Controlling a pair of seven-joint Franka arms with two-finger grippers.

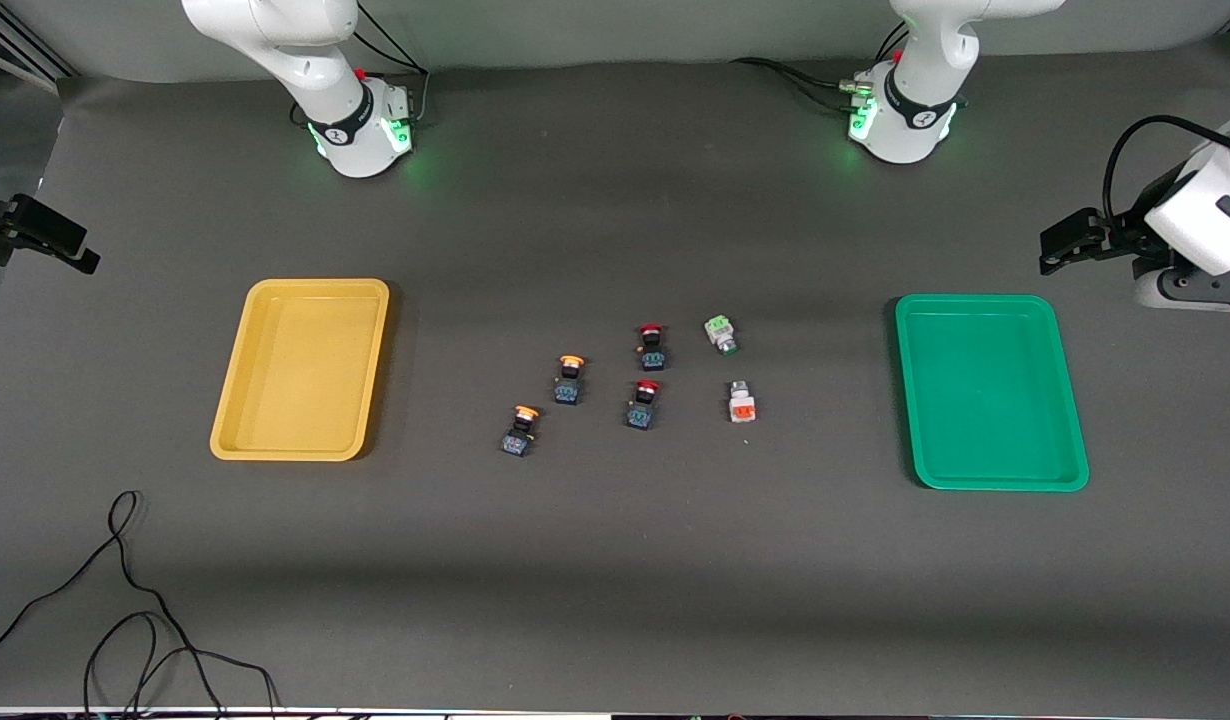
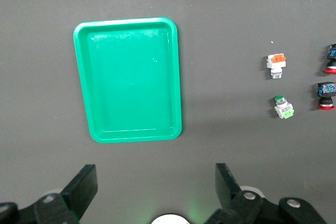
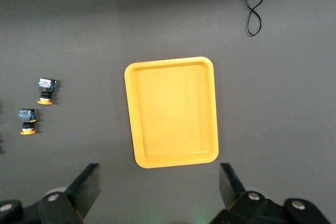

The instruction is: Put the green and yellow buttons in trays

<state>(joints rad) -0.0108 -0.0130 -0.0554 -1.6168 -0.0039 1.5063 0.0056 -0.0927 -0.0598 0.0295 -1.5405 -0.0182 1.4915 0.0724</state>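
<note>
Yellow tray [image 1: 300, 370] at right arm's end of table, green tray [image 1: 990, 391] at left arm's end; both bare inside. Between them, six switches on the dark mat: two orange-capped switches [image 1: 569, 379] [image 1: 520, 430], two red-capped switches [image 1: 652, 346] [image 1: 643, 403], one white switch with green part [image 1: 721, 334], one white switch with orange part [image 1: 741, 402]. No legible writing. Left gripper [image 2: 156, 192] high over mat beside green tray, fingers spread wide, holding nothing. Right gripper [image 3: 159, 192] likewise beside yellow tray, fingers apart, unladen.
</note>
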